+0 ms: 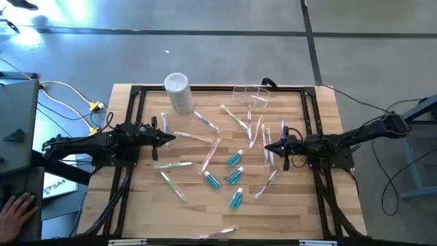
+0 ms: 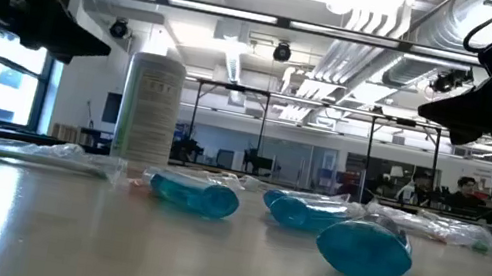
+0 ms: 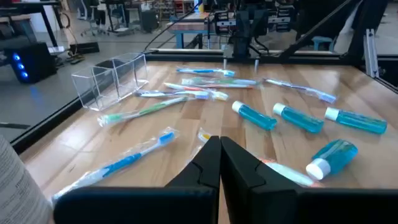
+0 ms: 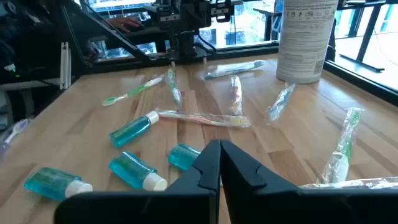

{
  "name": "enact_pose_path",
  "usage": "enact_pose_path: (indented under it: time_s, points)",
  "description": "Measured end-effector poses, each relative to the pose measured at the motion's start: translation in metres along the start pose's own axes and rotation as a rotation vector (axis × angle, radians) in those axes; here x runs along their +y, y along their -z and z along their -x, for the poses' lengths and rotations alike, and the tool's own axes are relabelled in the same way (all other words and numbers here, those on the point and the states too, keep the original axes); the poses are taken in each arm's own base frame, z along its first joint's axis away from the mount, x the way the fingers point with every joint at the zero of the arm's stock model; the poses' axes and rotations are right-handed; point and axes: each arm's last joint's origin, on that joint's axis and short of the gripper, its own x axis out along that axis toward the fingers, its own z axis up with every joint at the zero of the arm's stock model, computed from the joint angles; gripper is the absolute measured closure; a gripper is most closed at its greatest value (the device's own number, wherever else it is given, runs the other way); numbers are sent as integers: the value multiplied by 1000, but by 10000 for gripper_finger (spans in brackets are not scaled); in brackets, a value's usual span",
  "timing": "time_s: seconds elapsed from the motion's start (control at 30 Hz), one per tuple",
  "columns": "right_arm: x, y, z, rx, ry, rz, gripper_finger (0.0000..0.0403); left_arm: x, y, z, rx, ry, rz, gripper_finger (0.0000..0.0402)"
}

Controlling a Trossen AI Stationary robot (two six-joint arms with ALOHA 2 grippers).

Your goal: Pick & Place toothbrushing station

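Observation:
The toothbrushing station (image 1: 250, 93), a clear thin-walled box, stands on its base at the table's far edge, right of centre; the left wrist view also shows the station (image 3: 111, 79). My left gripper (image 1: 171, 137) hovers shut above the table's left half, fingers pointing right, holding nothing. My right gripper (image 1: 268, 147) hovers shut over the right half, fingers pointing left, also holding nothing. Wrapped toothbrushes (image 1: 192, 137) and blue bottles (image 1: 234, 159) lie scattered between them. Both grippers stay clear of the station.
A whitish cylindrical container (image 1: 179, 91) stands at the far edge, left of the station. Several blue bottles (image 3: 298, 117) and wrapped toothbrushes (image 4: 203, 118) lie flat across the table's middle. A black frame (image 1: 134, 123) borders the table. A person's hand (image 1: 15, 210) shows at the lower left.

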Motion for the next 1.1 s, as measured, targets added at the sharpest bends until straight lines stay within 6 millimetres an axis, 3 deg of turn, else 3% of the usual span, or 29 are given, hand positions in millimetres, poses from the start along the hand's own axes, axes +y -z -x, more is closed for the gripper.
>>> enact_pose_path:
  time_s: [0.57,0.7,0.83,1.1]
  points:
    - [0,0,0,0,0,40,401,0,1,-1,14,1,118,401]
    - [0,-1,0,-5,0,52,401,-2,-4,-2,-38,85,135,393]
    - [0,-1,0,-13,-1,51,401,-4,-13,-3,-118,153,143,365]
    - [0,-2,0,-16,-1,50,401,-6,-12,-14,-98,209,71,268]
